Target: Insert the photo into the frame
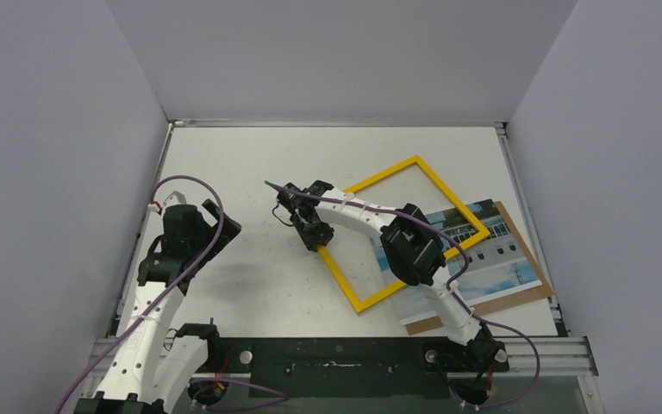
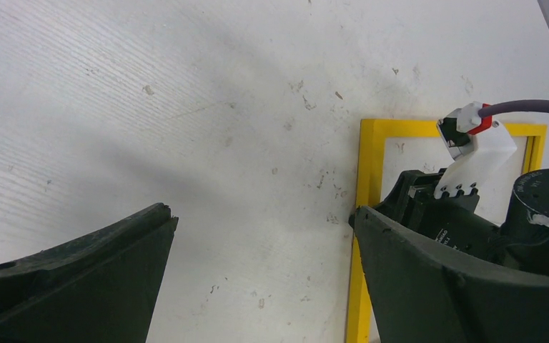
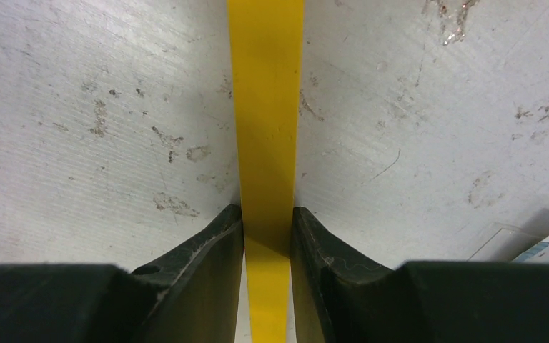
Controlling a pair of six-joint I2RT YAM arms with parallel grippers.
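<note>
Right claw point(image 3: 266, 223) | grips frame point(image 3: 266, 107) bar between both fingers

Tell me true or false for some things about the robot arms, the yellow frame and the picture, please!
1. The right gripper is pinching one side of the thin yellow rectangular picture frame. True.
2. The left gripper is holding the rectangular photo print of a white building under blue sky. False: its jaws are wide open over the white table and hold nothing.
3. The photo is already inside the frame. False: it lies on the brown backing board, and only one corner of the frame overlaps it.
4. The frame's yellow side faces up. True.
</note>
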